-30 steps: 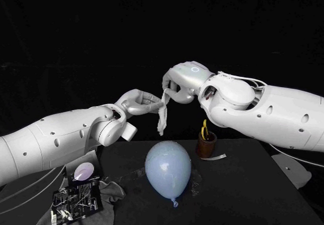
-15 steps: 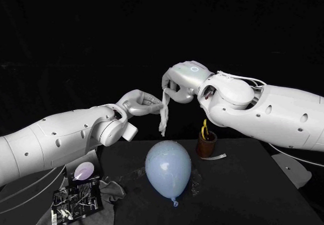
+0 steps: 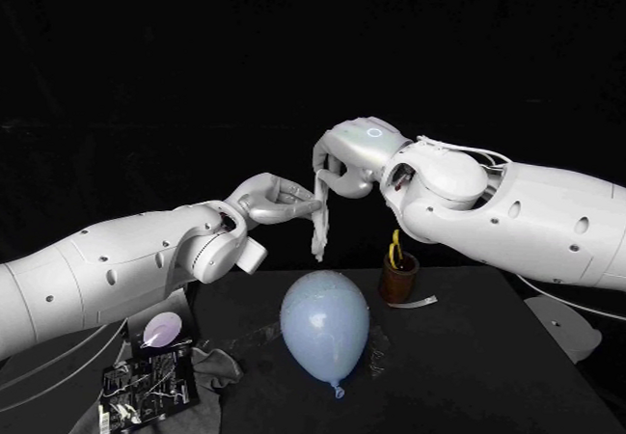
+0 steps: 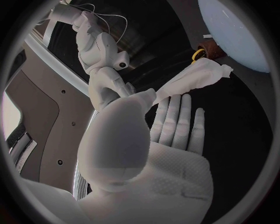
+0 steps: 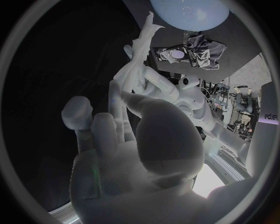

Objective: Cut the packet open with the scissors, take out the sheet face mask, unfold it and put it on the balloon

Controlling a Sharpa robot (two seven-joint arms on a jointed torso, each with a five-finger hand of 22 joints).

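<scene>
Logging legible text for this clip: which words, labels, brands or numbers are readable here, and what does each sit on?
"edj": the start of a word cut off at the picture's rim, on a pale panel in the room, seen in the right wrist view.
On the packet: pale printing on a dark face, too small to read.
On the sheet face mask and the balloon: no text visible.

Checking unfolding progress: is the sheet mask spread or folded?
Folded: sheet mask hangs as a narrow strip between left hand and right hand.
</scene>
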